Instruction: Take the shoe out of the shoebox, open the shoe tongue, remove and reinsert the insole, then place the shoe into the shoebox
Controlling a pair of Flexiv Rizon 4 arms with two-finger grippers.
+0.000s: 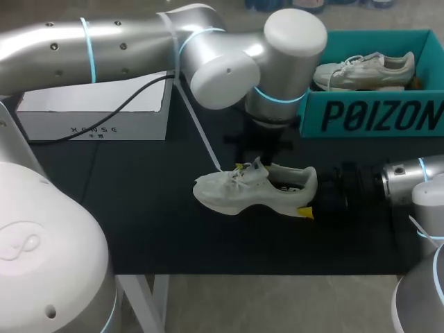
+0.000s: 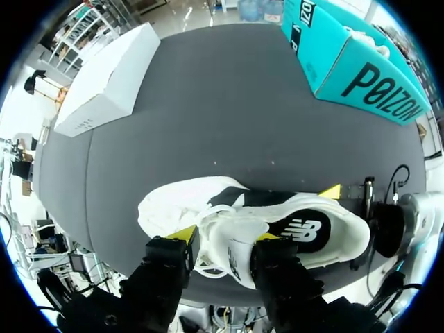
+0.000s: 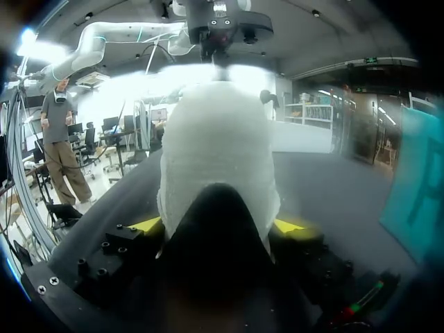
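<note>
A white shoe [image 1: 236,191] lies on its sole on the black table, toe to the left. My left gripper [image 1: 248,166] comes down from above onto its middle. In the left wrist view the raised shoe tongue [image 2: 232,253] fills the gap between the yellow-tipped fingers [image 2: 182,234], which press it from both sides, so the left gripper [image 2: 225,236] is shut on it. My right gripper [image 1: 305,201] comes in low from the right and is shut on the heel. In the right wrist view the shoe [image 3: 218,139] sits between both fingertips [image 3: 146,224]. The dark insole [image 2: 302,232] shows inside the shoe.
The teal shoebox [image 1: 374,114] stands open at the back right with a second pale shoe [image 1: 364,69] inside. A white box [image 1: 97,114] lies at the back left, and a black cable [image 1: 125,104] runs across it. Bare black tabletop lies in front of the shoe.
</note>
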